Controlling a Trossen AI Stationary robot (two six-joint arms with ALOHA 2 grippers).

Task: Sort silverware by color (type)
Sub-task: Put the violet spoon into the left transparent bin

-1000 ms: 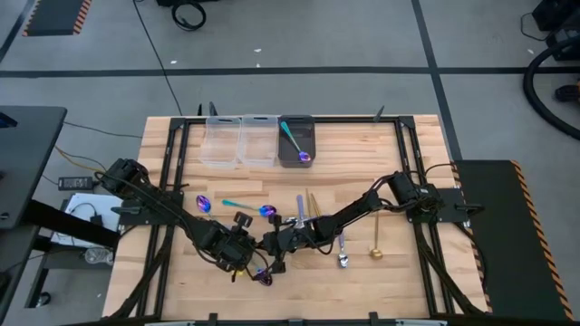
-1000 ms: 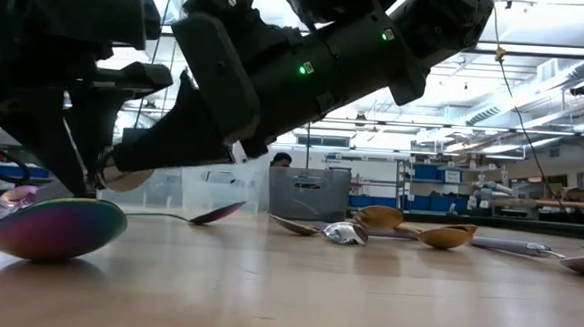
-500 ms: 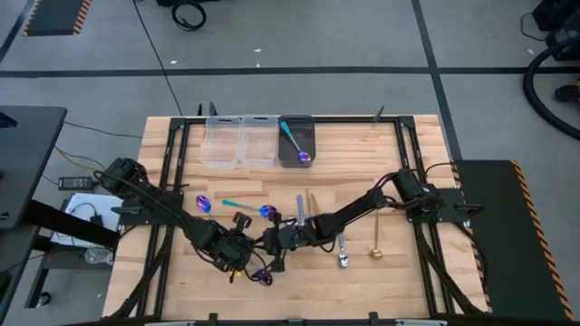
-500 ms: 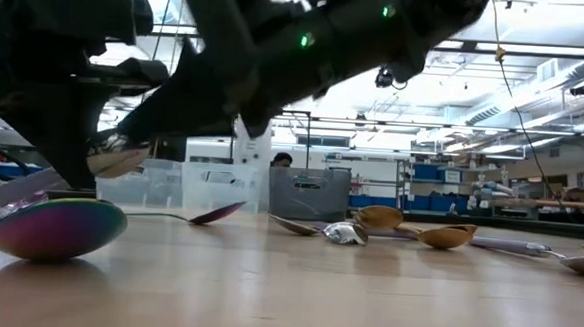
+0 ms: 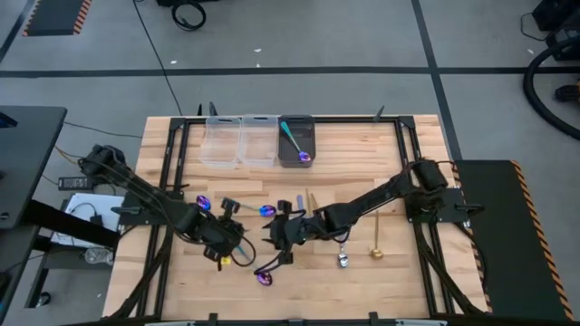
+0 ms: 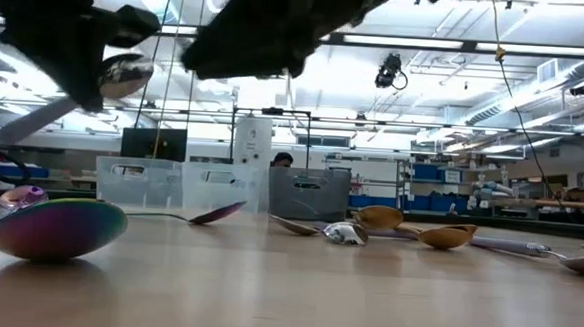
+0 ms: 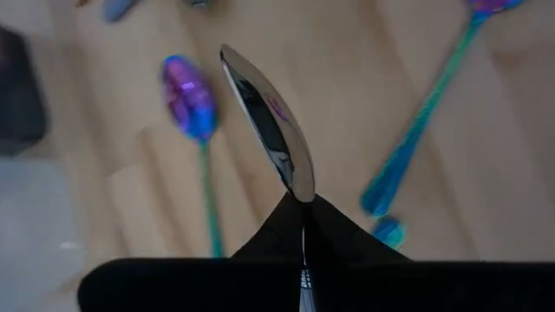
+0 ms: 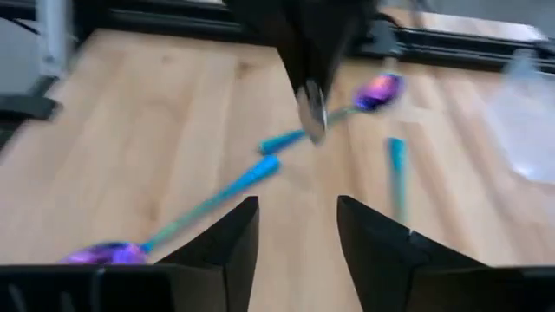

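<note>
Wood table [image 5: 390, 163], lower centre of the overhead frame: left gripper [image 5: 224, 251] has lifted clear, now pinching a silver spoon [image 7: 269, 126], right gripper [image 5: 283, 237] has just spread and backed off, handoff done, bins [image 5: 258, 140] next.

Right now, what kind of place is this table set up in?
Probably a robotics lab or workshop in a warehouse-like hall. Strip lights hang from an open ceiling, shelving with blue bins lines the back, and the wooden table stands on grey concrete floor marked with tape lines.
</note>
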